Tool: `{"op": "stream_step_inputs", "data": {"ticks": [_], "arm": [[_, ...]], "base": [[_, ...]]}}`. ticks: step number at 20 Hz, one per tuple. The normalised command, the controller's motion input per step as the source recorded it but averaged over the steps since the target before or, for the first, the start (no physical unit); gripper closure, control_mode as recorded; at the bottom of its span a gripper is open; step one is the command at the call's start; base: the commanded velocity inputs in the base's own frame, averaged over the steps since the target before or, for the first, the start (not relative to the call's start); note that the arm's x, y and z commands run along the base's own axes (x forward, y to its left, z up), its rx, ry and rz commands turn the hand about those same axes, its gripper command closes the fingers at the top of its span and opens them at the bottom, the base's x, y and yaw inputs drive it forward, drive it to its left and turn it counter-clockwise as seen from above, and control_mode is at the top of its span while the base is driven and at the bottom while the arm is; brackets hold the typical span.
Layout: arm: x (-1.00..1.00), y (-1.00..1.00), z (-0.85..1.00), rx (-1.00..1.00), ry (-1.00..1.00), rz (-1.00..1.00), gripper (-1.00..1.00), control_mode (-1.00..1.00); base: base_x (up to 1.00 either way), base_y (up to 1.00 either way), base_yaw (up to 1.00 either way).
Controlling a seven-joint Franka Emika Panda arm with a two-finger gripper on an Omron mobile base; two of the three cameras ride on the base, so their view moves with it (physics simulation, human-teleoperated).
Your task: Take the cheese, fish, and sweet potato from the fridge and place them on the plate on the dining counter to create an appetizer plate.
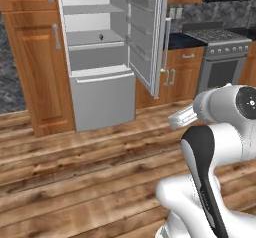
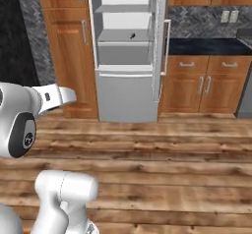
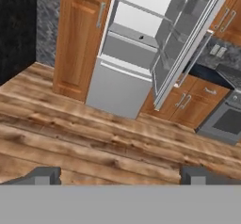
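The tall light-grey fridge (image 1: 102, 99) (image 2: 127, 98) (image 3: 117, 89) stands across the wooden floor, well away from me, with its door (image 1: 147, 37) (image 3: 186, 44) swung open to the right. A tiny dark thing, apparently the fish (image 1: 100, 36) (image 2: 132, 35) (image 3: 141, 37), lies on a white middle shelf. My gripper (image 3: 121, 176) is open, its fingertips (image 3: 44, 175) far apart and nothing between them, pointed toward the fridge from a distance. The cheese, sweet potato, plate and dining counter are out of view.
Wooden cabinets (image 1: 35, 57) (image 2: 66, 46) flank the fridge on the left. To its right are a black wall counter (image 1: 182, 41) (image 2: 206, 46) over wooden doors and a steel stove (image 1: 222, 57) (image 3: 226, 119). Bare plank floor (image 1: 90, 172) lies between me and the fridge.
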Motion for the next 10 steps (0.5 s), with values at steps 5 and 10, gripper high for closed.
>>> {"op": "stream_step_inputs", "data": {"ticks": [5, 10], "arm": [[0.00, 0.00, 0.00, 0.00, 0.00, 0.00, -1.00, 1.00], [0.00, 0.00, 0.00, 0.00, 0.00, 0.00, -1.00, 1.00]], "base": [[0.87, 0.00, 0.00], [0.86, 0.00, 0.00]]}}
